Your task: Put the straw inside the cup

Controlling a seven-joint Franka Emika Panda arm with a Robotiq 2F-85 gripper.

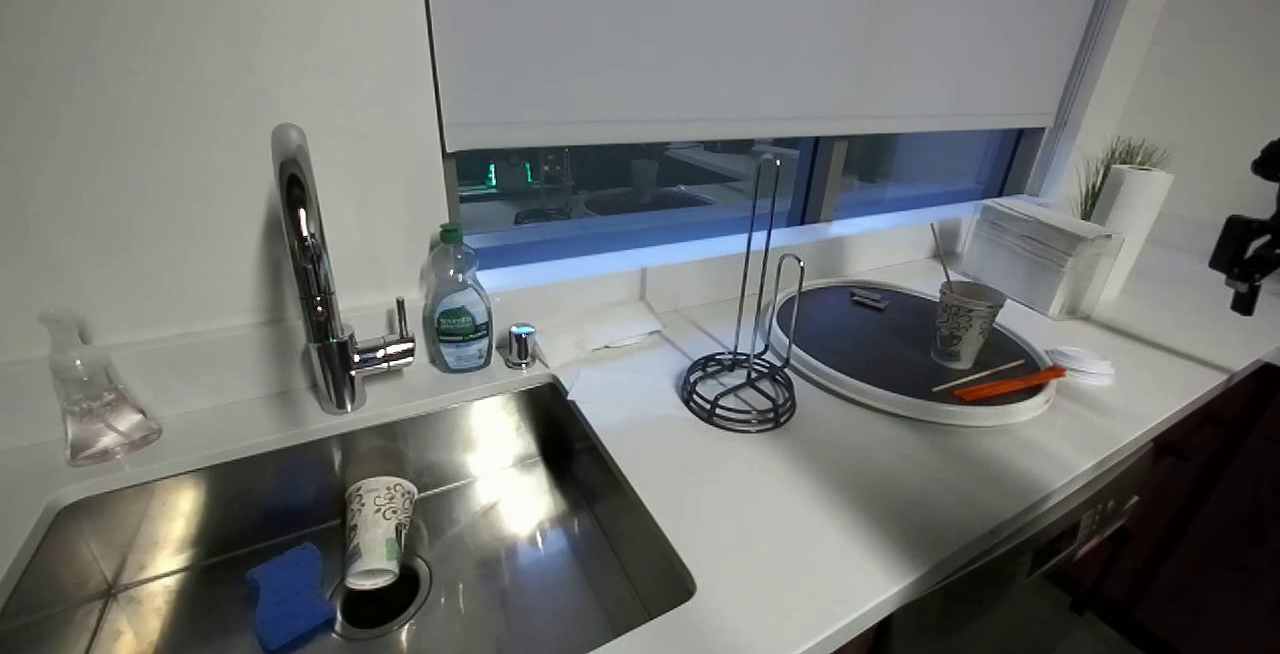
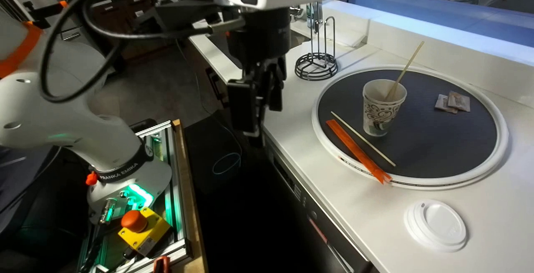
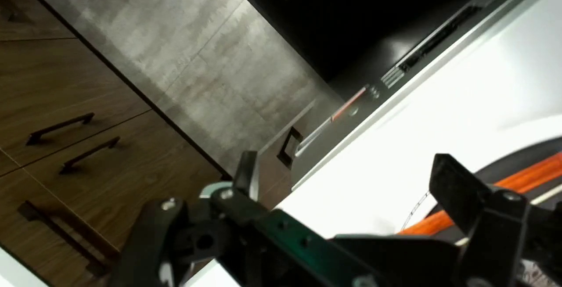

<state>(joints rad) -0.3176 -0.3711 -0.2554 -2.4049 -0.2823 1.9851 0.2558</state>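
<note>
A patterned paper cup (image 1: 965, 329) (image 2: 377, 116) stands upright on a dark round tray with a white rim (image 2: 502, 139). One thin pale straw (image 1: 942, 252) (image 2: 406, 68) leans inside the cup, its top sticking out above the rim. A second thin pale straw (image 1: 980, 376) (image 2: 367, 141) lies flat on the tray beside an orange wrapper (image 2: 354, 145). My gripper (image 2: 263, 120) hangs in the air beside the counter's front edge, away from the cup. In the wrist view my gripper (image 3: 351, 184) has its fingers wide apart with nothing between them.
A black wire holder (image 1: 740, 399) stands between the tray and the sink (image 1: 620, 514). White lids (image 2: 438, 225) lie near the tray, and sachets (image 2: 457, 101) lie on it. The sink holds another paper cup (image 1: 380, 529) and a blue sponge (image 1: 288, 594). A napkin box (image 1: 1035, 259) stands behind.
</note>
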